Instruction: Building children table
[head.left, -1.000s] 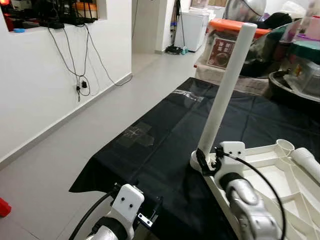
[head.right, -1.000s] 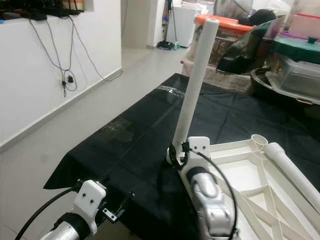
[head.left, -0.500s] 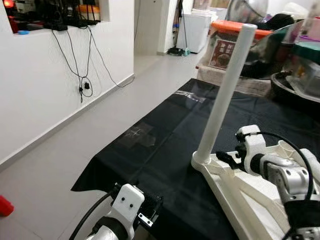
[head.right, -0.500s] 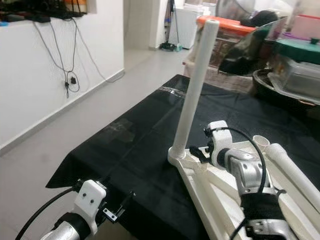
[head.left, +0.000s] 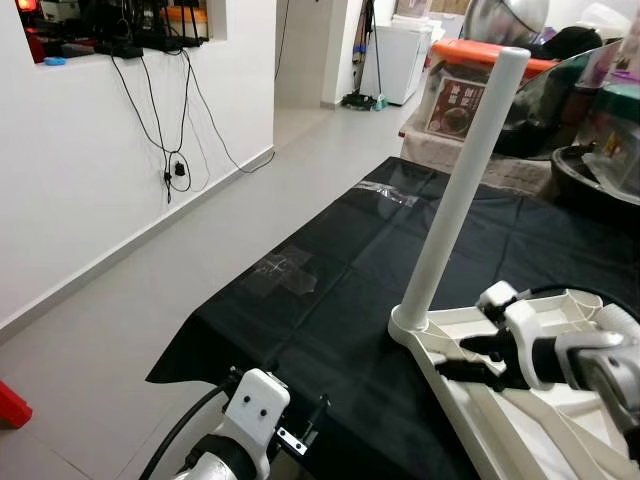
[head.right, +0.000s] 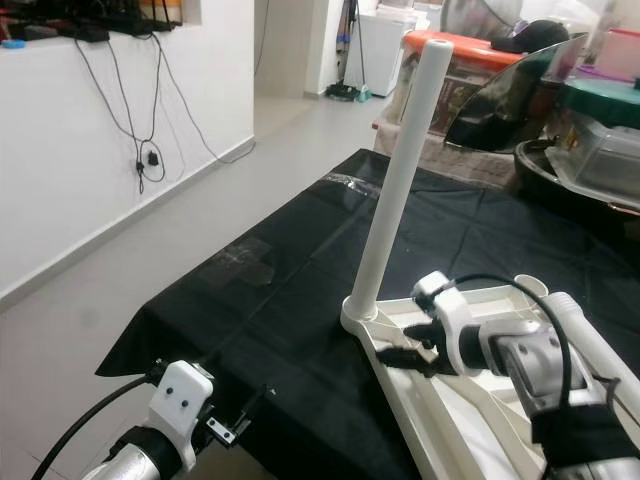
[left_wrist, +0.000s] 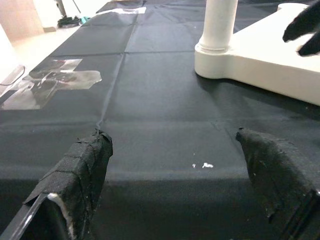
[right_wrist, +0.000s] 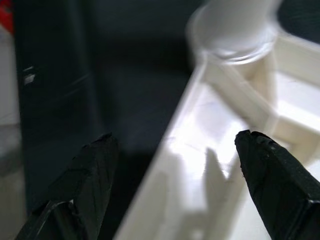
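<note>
one leg (head.left: 462, 185) seated in upturned tabletop (head.right: 425, 400); our right gripper (head.left: 468, 357) and left gripper (left_wrist: 175, 165), fingers apart, empty; next, we judge, grip tabletop's rim with right gripper.

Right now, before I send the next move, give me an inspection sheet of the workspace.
Surface: black sheet on a table, with clear tape patches.
Job's things: white table frame lying upside down; one leg upright in its corner socket; another leg lying on the frame.
Clutter: storage boxes and bins behind the sheet.
Grippers: right gripper open over the frame's rim near the socket; left gripper open, low over the sheet's near edge.
Cables: black cables hanging down the wall.
Surroundings: white wall, grey tiled floor.
</note>
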